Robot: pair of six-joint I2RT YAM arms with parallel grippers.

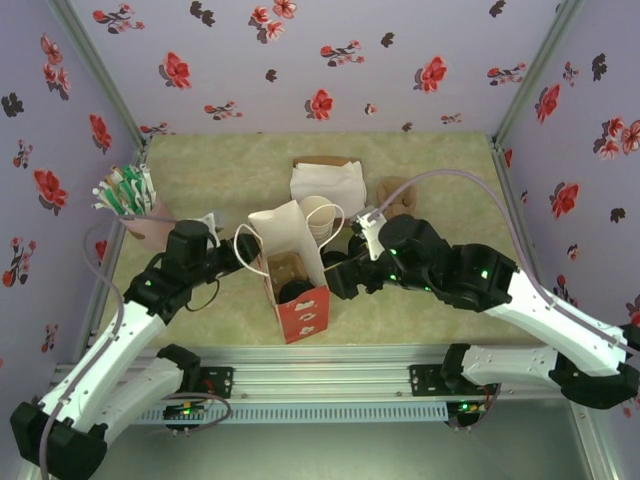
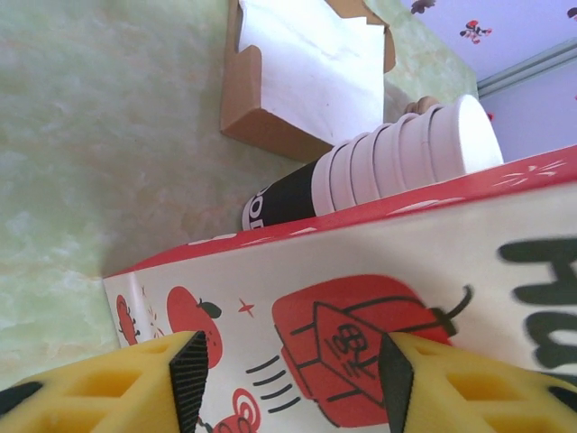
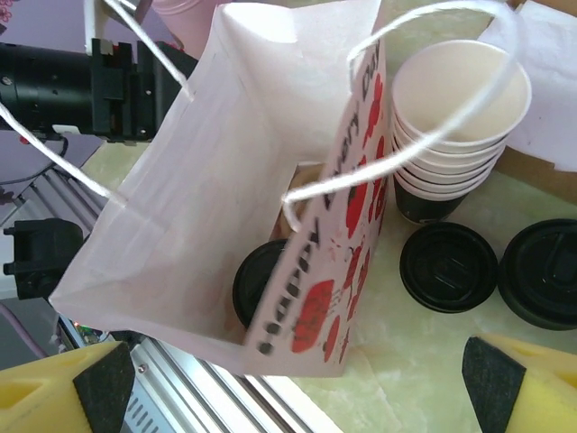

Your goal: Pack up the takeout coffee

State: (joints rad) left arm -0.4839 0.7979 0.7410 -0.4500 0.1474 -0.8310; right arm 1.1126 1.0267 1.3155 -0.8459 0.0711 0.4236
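The takeout coffee [image 3: 260, 287] sits at the bottom of the open paper bag [image 3: 194, 171]. I can see only part of its black lid; the bag's printed wall cuts off the rest and hides the cup's body. The right gripper [image 3: 297, 390] hangs over the bag's near edge with its jaws spread wide and nothing between them. The left gripper [image 2: 293, 379] is also spread, facing the bag's printed side; I can't tell whether it touches. The stack of cups [image 3: 455, 135] stands just beyond the bag, beside two spare lids [image 3: 448, 267].

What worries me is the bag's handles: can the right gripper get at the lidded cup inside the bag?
Probably yes: the bag gapes toward the open right gripper, the lidded cup showing inside. Both handle loops lean away from the opening.
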